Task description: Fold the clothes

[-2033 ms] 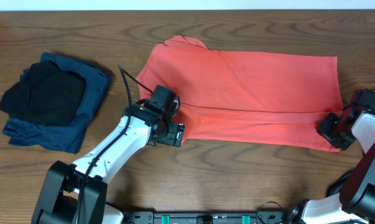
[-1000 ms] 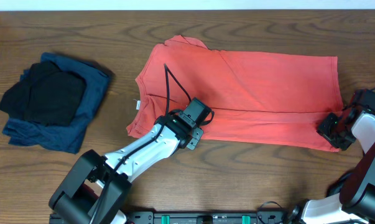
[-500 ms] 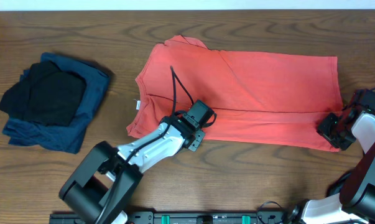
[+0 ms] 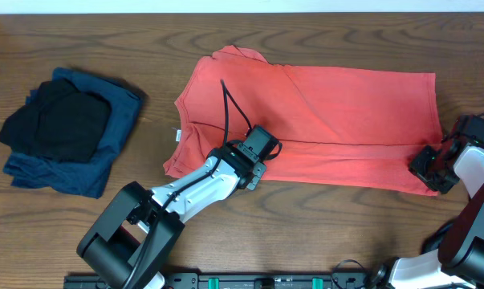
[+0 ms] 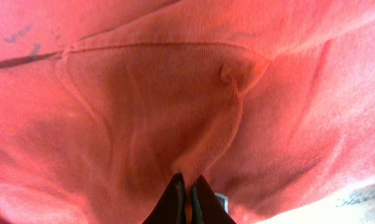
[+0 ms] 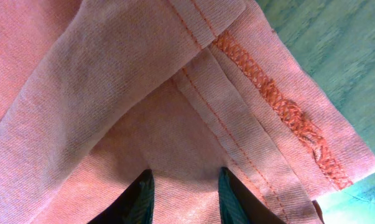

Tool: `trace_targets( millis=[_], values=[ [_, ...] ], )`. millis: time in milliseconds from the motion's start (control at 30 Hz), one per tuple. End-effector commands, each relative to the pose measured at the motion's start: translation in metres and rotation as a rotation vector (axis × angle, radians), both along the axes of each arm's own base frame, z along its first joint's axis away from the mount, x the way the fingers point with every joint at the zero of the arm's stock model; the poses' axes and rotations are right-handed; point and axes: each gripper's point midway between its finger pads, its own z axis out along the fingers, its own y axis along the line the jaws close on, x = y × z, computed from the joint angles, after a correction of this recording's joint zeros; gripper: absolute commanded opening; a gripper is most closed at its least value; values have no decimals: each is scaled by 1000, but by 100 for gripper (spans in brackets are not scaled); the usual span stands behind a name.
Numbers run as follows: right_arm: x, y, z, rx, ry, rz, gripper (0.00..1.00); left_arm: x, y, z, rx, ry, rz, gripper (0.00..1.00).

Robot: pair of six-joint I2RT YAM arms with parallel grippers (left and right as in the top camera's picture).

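left gripper (image 5: 186, 196), closed, pinches a thin fold of shirt (image 5: 175, 93) at its tips; it could slip. right gripper (image 6: 184, 190) gapes over the hem (image 6: 268, 99).

One T-shirt (image 4: 322, 120) corner is hidden under the right hand (image 4: 428, 170).

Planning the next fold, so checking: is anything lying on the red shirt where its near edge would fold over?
Nothing visible does. The red shirt is bare on top, and the dark pile of clothes sits apart on the table. Only the left arm's black cable arcs above the shirt.
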Motion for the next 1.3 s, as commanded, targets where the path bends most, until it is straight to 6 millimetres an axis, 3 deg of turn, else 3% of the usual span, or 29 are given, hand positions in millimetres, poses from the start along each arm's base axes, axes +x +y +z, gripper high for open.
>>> trace_targets(
  millis=[0, 167, 300, 400, 767, 800, 867, 1033, 1267],
  values=[
    [-11, 7, -11, 14, 43, 21, 33, 11, -3, 8, 1, -46, 8, 6],
    [-11, 7, -11, 14, 43, 21, 33, 47, 6, 38, 74, -229, 66, 6],
    [-11, 7, -11, 15, 43, 21, 33, 76, -1, 65, 63, -345, 62, 6],
    [-11, 7, -11, 14, 44, 21, 33, 86, 1, 71, 41, -371, 85, 6],
    [-11, 7, -11, 15, 43, 20, 33, 90, 14, 67, 45, -352, 114, 10],
    [-11, 7, -11, 15, 43, 20, 33, 90, 13, 68, 43, -354, 114, 16],
    [-11, 7, -11, 15, 42, 20, 32, 91, 13, 68, 40, -358, 115, 38],
    [-11, 7, -11, 15, 41, 20, 31, 92, 12, 69, 38, -360, 116, 54],
    [2, 2, 1, 7, 2, 21, 30, 76, 24, 59, 70, -289, 154, 54]
  ],
)
